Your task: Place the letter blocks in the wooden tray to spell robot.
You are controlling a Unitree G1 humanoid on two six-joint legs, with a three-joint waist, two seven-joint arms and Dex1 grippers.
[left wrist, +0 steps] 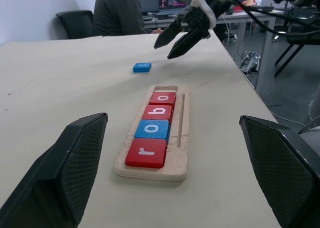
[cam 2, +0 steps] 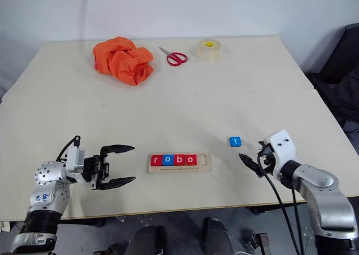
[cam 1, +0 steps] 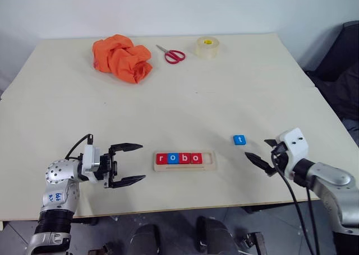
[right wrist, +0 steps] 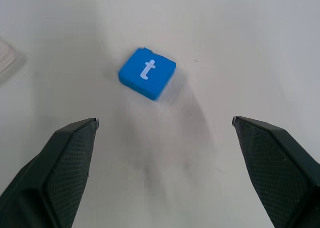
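The wooden tray [cam 1: 184,161] lay flat on the bench [cam 1: 224,98] directly in front of me, its groove running left to right. Four letter blocks [cam 1: 179,158] sat in it, touching one another in a row: red r, blue o, red b, red o. The slot at the tray's right end was unfilled, which I judged to be the place reserved for the last letter. That block, the blue t [cam 1: 239,139], lay loose on the bench, to the right of the tray and a little beyond it, apart from it.

My left gripper [cam 1: 130,164] hung just beside the tray's left end, pointing along it, fingers spread and grasping nothing. My right gripper [cam 1: 259,160] sat near the t on its right side, angled towards it, fingers released wide and empty. I judged it to be lining up for the pickup, not yet in contact.

The right wrist view showed the t block lying between and ahead of my open fingers [right wrist: 65,158], its letter legible. The left wrist view showed the tray end-on, with the vacant slot at the far end and what appeared to be a seated person beyond the bench; that background was too indistinct to confirm further.

An orange cloth [cam 1: 122,58], scissors [cam 1: 171,54] and a tape roll [cam 1: 207,47] lay at the far edge, well apart from the work.
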